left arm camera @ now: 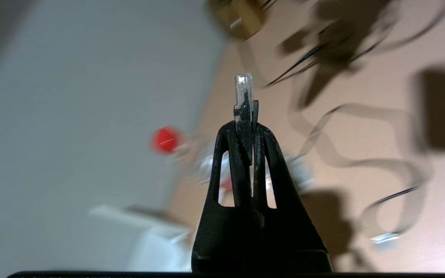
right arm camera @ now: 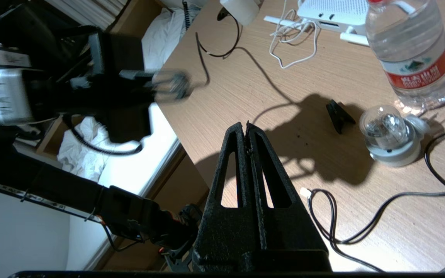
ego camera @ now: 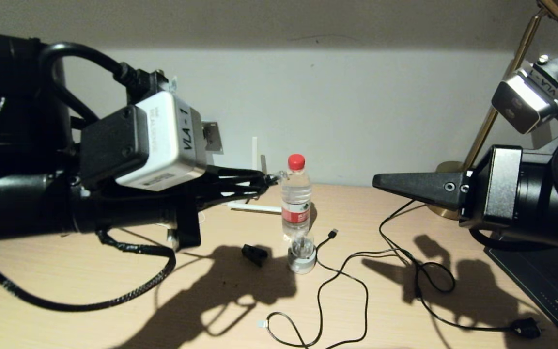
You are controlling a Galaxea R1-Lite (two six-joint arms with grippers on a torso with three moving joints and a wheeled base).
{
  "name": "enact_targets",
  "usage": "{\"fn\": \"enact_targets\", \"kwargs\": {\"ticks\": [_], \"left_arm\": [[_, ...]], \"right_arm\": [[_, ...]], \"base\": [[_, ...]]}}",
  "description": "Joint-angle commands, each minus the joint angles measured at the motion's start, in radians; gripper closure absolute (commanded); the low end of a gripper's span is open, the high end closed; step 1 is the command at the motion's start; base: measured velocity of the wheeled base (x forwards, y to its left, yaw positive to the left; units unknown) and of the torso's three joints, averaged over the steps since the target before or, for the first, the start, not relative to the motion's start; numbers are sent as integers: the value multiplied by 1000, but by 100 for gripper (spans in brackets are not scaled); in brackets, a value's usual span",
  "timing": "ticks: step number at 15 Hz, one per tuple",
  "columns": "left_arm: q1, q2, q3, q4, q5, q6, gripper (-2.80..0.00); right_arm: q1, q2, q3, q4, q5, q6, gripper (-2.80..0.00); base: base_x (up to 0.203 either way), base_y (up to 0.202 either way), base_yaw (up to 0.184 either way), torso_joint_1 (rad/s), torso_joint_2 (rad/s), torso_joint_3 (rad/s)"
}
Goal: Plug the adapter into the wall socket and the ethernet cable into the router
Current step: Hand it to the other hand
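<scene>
a: where's the ethernet cable?
b: its clear-tipped plug is pinched in the left tool, sticking out past the fingertips, just beside the water bottle.
a: the router?
b: beyond that tool, against the wall.
a: the right tool?
b: pressed together, holding nothing, above the tabletop.

Water bottle, bulb, perhaps a clip, on desk.

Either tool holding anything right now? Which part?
Left tool pinches the ethernet cable by its plug's rear, clear tip protruding. Right tool is shut, empty.
</scene>
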Motion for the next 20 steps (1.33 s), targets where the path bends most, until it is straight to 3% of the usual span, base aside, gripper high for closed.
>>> {"fn": "enact_targets", "kwargs": {"ticks": [1,4,10,12,13,15,17,20], "left_arm": [[-17,-28,46,6,-133,-175,0],[-20,-6,52,-2,-143,-188,0],[-23,66,29,-15,-130,-148,0],[-23,81,26,-32,-51,-93,0],[-23,84,24,-50,-25,-63,0],[-22,85,1,-65,54,22,0],[-8,86,-71,-65,139,181,0],[56,94,-153,-66,175,405,0]], "right_arm": [[0,-31,16,-1,-2,4,0],[0,-58,26,21,-6,4,0],[0,-65,43,23,-3,2,0],[0,-60,43,22,2,-5,0],[0,-50,41,22,3,-9,-280],[0,-19,31,16,-4,-13,-280],[0,-8,25,14,-5,-16,-280],[0,11,3,11,-3,-16,-280]], "base": [[0,0,0,0,0,0],[0,0,0,0,0,0],[0,0,0,0,0,0],[0,0,0,0,0,0],[0,0,0,0,0,0],[0,0,0,0,0,0],[0,0,0,0,0,0],[0,0,0,0,0,0]]}}
